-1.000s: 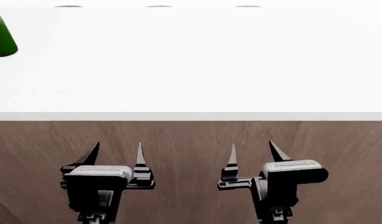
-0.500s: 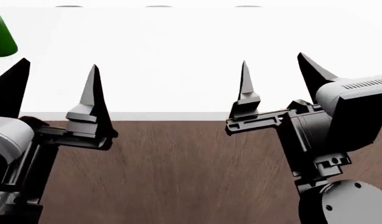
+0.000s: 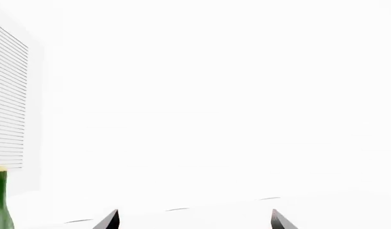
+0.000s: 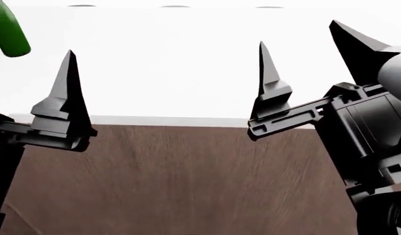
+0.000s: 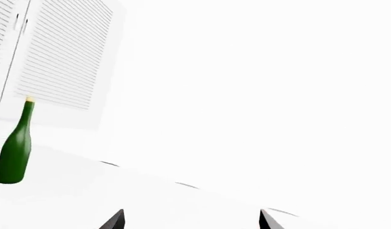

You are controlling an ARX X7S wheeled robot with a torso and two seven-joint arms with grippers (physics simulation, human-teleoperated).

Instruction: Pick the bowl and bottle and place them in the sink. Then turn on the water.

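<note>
I'm at the reach stage: both my left gripper (image 4: 30, 93) and right gripper (image 4: 308, 58) hang empty, jaws spread, over the white counter's (image 4: 187, 63) near edge. The green wine bottle (image 5: 15, 145) stands upright toward the counter's far left corner; neither bowl nor sink shows, so next I judge my whole body must turn left towards the bottle.

**Open counter ahead, bottle off to the left**

Ahead of both grippers the white countertop (image 4: 187, 63) lies bare, giving free passage forward. The only obstacle is the upright green bottle (image 5: 15, 145), well to the left of the left gripper (image 3: 194, 218).
</note>
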